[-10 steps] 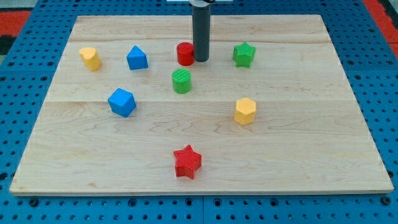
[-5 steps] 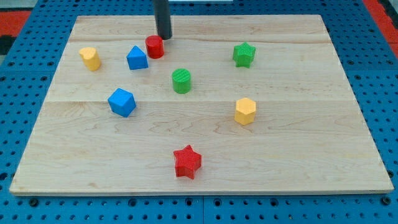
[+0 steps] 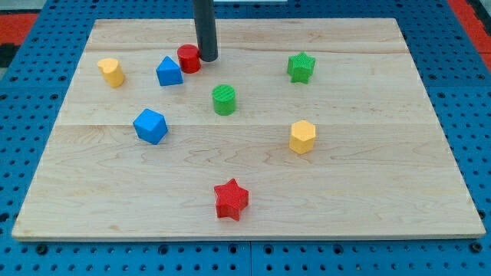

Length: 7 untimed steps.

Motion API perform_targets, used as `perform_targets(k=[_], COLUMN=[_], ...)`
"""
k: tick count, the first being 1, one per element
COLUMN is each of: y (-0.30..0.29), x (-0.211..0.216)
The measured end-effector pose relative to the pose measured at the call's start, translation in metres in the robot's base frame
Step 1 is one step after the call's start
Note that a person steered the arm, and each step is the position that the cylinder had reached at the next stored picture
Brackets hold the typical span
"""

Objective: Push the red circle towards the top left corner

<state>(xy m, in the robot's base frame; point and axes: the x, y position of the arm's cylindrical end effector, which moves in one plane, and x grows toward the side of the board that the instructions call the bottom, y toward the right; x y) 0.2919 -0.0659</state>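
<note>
Board: a pale wooden table top (image 3: 368,192) fills most of the view, set on a blue pegboard surface (image 3: 23,115).
Rod: a straight dark rod comes down from the view's top; my tip (image 3: 207,58) rests on the board just right of the red circle, touching or nearly touching it.
Jaws: there are none to read, only a plain rod that holds nothing.
Red star (image 3: 231,199): near the view's bottom, centre, well apart from the rest.
Blue cube (image 3: 150,126): left of centre.
Blue block with a peaked top (image 3: 169,71): just left of the red circle, almost touching it.
Yellow hexagonal block (image 3: 302,136): right of centre.
Green star (image 3: 301,67): upper right.
Green cylinder (image 3: 224,100): centre, below my tip.
Yellow block (image 3: 111,71): far left, upper part.
Red circle (image 3: 189,58): upper part of the board, left of centre, between the blue peaked block and my tip.
</note>
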Motion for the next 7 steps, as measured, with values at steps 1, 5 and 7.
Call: perform_targets(k=[1, 5, 7], y=[0.0, -0.01, -0.056], x=[0.003, 0.025, -0.001])
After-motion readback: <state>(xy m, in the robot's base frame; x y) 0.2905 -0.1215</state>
